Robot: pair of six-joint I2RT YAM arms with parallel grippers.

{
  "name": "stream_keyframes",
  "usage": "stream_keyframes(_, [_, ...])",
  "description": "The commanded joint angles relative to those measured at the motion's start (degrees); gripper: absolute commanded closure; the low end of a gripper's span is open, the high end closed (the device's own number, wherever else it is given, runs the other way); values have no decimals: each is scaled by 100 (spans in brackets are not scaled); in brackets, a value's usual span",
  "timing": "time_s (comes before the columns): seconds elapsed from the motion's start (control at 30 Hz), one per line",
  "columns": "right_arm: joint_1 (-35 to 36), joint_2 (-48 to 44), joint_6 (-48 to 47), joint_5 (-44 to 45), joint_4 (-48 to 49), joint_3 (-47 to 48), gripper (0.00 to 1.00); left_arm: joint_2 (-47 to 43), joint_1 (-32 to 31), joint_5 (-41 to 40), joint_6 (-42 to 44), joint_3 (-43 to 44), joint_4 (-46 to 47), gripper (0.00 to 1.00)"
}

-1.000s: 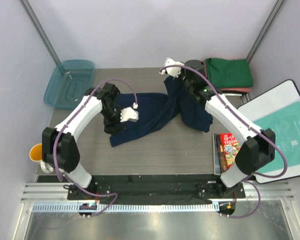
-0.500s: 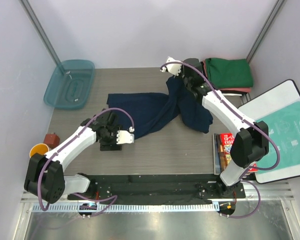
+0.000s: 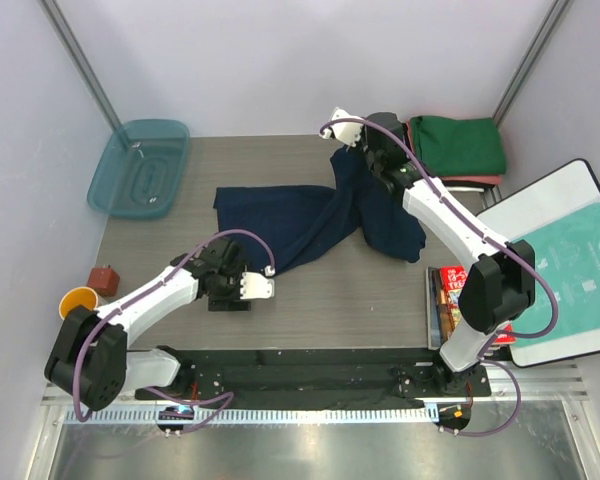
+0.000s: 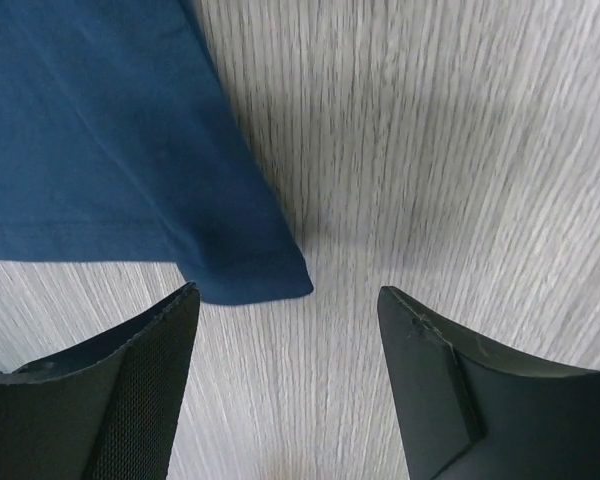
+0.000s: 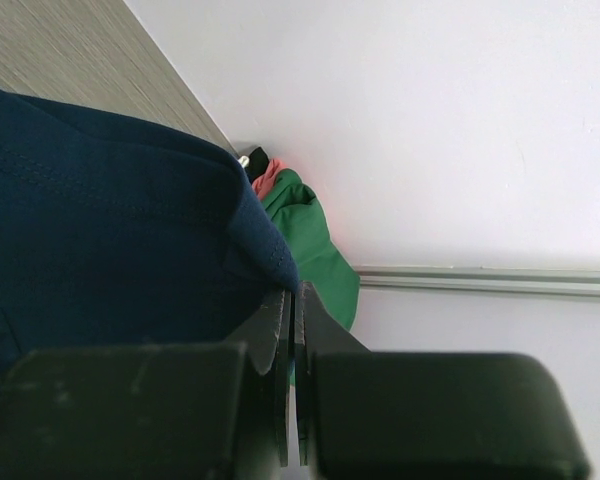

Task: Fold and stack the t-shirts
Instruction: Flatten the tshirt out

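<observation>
The dark navy t-shirt [image 3: 290, 215] lies spread across the middle of the table, and its far right part is lifted. My right gripper [image 3: 354, 150] is shut on that shirt's far edge; the right wrist view shows the cloth [image 5: 130, 230] pinched between the closed jaws [image 5: 292, 292]. My left gripper [image 3: 227, 292] is open and empty, low over the table just off the shirt's near left corner [image 4: 270, 280], with that corner between the spread fingertips [image 4: 288, 292]. A folded green shirt [image 3: 458, 145] lies on a salmon-red one [image 3: 478, 182] at the back right, and both show in the right wrist view [image 5: 315, 250].
A teal plastic tub [image 3: 140, 165] sits at the back left. An orange cup [image 3: 72, 300] and a small brown block [image 3: 104, 277] are at the left edge. A red snack box [image 3: 456, 295] and a white board with a teal-printed bag [image 3: 570, 265] lie to the right.
My left gripper has let go of the navy shirt and pulled back to its near left corner. The shirt's left part now lies flat. My right gripper has moved slightly farther back with the cloth.
</observation>
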Motion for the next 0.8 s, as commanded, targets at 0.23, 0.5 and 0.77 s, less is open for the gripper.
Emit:
stream_keyframes(0.23, [-14, -38, 116, 97, 324, 265, 99, 528, -124, -194, -233, -23, 786, 46])
stream_keyframes(0.5, [-23, -55, 134, 88, 315, 239, 99, 547, -124, -212, -172, 13, 672, 67])
stream_keyframes(0.77, [-23, -55, 134, 70, 324, 256, 99, 380, -124, -212, -136, 258, 462, 96])
